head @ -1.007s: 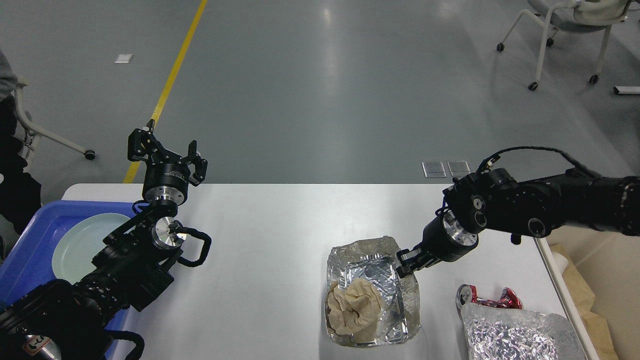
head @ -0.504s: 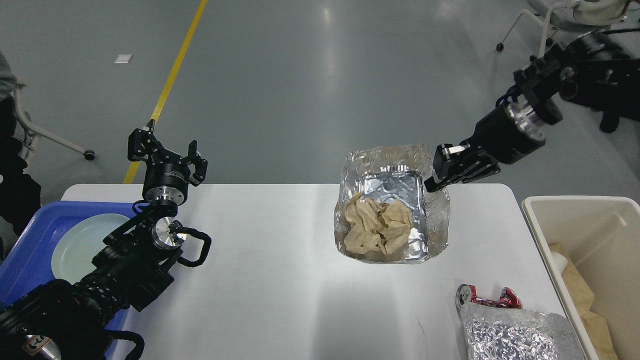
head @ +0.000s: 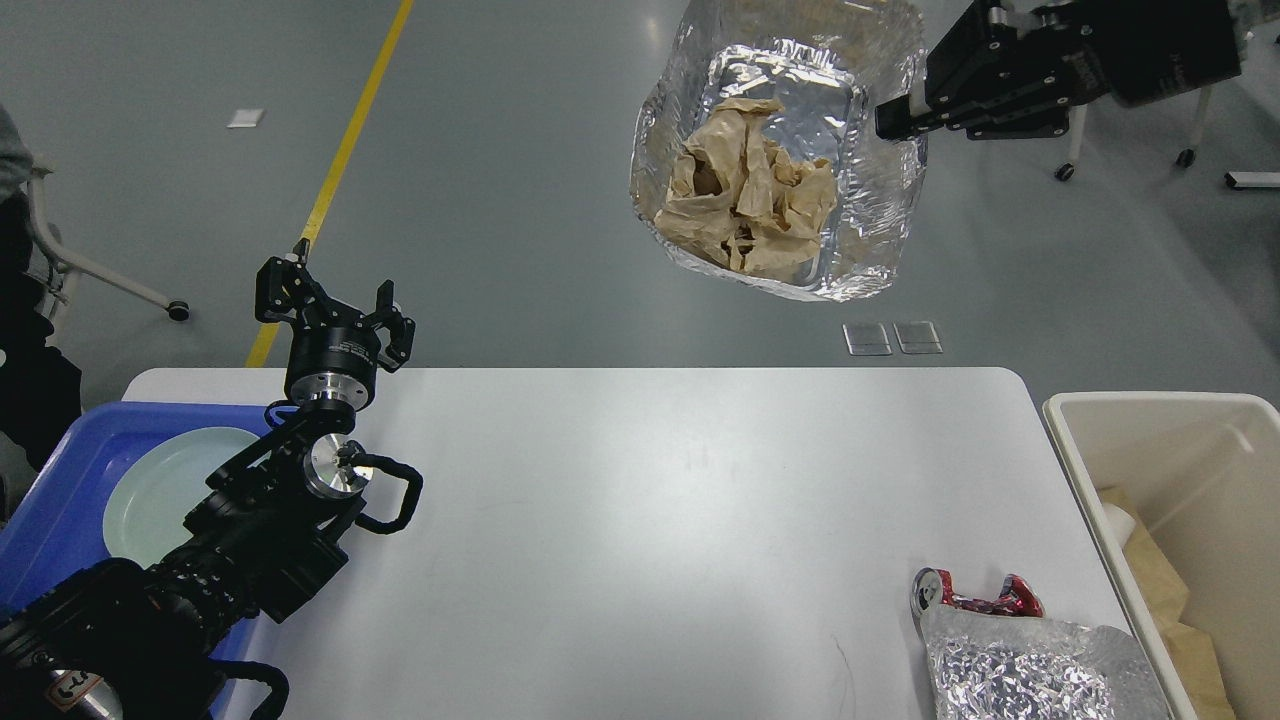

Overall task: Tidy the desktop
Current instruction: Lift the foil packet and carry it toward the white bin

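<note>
Two hands: one busy, one idle.
Right hand (head: 893, 118): clenched on the right rim of a foil tray (head: 860, 240), held high above the far edge of the surface.
Tray contents: crumpled brown paper (head: 745, 195), loose inside; the tray hangs tilted, its open face toward the viewer.
Left hand (head: 335, 300): fingers spread, holding nothing, raised over the left side beside a blue tray (head: 60, 470).
Blue tray contents: pale green plate (head: 160, 490).
Surface (head: 640, 520): white, mostly bare; a crumpled foil bag (head: 1030, 670) and a crushed red can lie at the near-right corner.
Bin (head: 1150, 440): cream, just beside the right edge, paper scraps within.
Step in hand: likely carrying the foil tray away as rubbish.
Next move calls for: a swing right and down over the bin, keeping the tray level enough that the paper stays in, then release.
</note>
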Available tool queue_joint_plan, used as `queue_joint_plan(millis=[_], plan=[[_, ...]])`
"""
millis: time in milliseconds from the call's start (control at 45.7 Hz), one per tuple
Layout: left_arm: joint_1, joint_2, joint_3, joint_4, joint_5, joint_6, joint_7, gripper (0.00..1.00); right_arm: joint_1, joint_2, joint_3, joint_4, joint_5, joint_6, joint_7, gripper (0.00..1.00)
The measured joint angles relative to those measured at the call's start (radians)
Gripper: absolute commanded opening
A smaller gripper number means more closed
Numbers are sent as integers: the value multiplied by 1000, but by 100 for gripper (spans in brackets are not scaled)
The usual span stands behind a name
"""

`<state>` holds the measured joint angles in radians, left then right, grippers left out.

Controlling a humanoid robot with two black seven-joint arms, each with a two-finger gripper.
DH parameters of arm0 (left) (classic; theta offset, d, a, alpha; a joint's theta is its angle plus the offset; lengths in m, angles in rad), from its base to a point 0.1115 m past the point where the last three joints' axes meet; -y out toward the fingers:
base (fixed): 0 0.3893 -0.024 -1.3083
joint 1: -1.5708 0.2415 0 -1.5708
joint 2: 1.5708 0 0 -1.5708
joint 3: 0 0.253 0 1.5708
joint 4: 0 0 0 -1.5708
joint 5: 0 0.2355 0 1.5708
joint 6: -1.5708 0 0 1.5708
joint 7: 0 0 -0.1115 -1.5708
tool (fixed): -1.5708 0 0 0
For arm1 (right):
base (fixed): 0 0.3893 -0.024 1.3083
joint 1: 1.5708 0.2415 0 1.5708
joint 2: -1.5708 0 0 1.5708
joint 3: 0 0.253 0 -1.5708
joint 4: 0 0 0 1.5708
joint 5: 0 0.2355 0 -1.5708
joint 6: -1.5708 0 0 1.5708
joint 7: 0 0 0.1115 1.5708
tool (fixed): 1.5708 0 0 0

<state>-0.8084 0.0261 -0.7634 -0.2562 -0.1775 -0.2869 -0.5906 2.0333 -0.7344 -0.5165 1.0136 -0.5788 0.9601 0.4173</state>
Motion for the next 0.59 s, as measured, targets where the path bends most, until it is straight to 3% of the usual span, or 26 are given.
queue_joint_plan(millis=[241, 591], plan=[[0, 0, 0, 0, 1, 0, 0, 100, -68, -13, -75, -83, -13, 0, -12, 8], [0, 0, 1, 0, 1, 0, 0, 100, -437, 51, -133, -550, -24, 0, -15, 14]])
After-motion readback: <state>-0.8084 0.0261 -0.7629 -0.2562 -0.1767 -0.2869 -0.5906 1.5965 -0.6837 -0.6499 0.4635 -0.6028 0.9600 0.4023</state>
